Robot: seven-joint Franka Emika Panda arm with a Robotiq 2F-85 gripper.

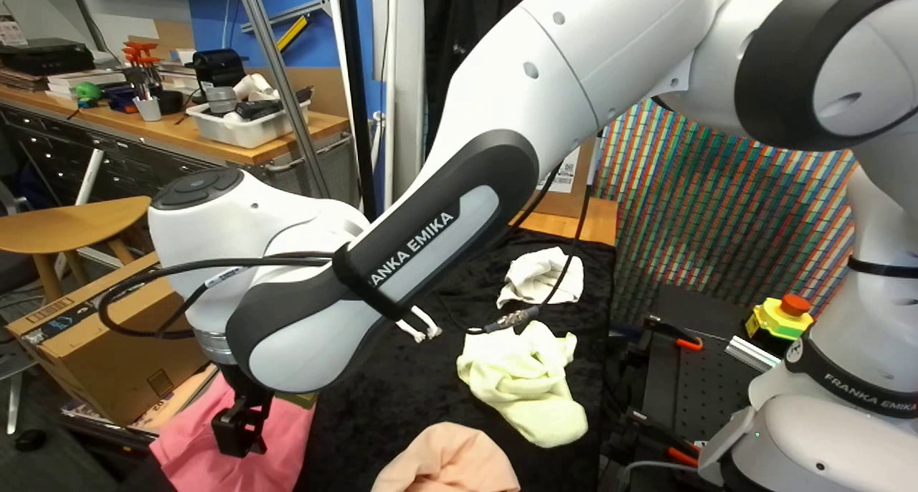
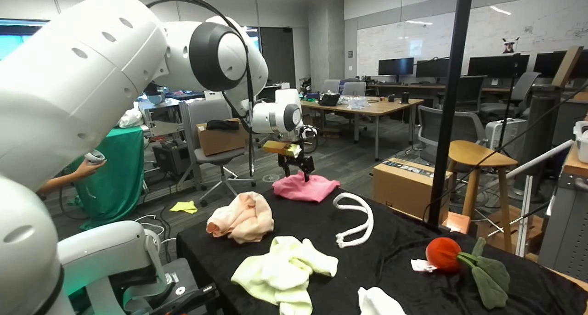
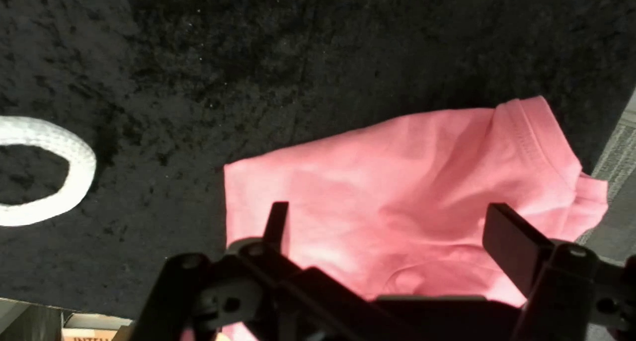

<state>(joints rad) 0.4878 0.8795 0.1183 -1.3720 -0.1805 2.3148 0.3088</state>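
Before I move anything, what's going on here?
The Franka arm reaches over the black table cover, its hand open over the pink garment and gripping nothing; whether they touch I can't tell. The garment lies near the cover's edge. A white rope lies apart from it, and a peach cloth, a pale yellow cloth, a white cloth and a red plush vegetable rest elsewhere on the cover.

In an exterior view I have a white rope (image 2: 369,219) curled on the black-draped desk (image 2: 390,260), a peach cloth (image 2: 243,219) and a pale yellow-green cloth (image 2: 279,272) crumpled near each other, and a leafy red plush vegetable (image 2: 443,254) well apart from them. Past the desk I see a cardboard box (image 2: 404,188) near a wooden stool (image 2: 477,154).
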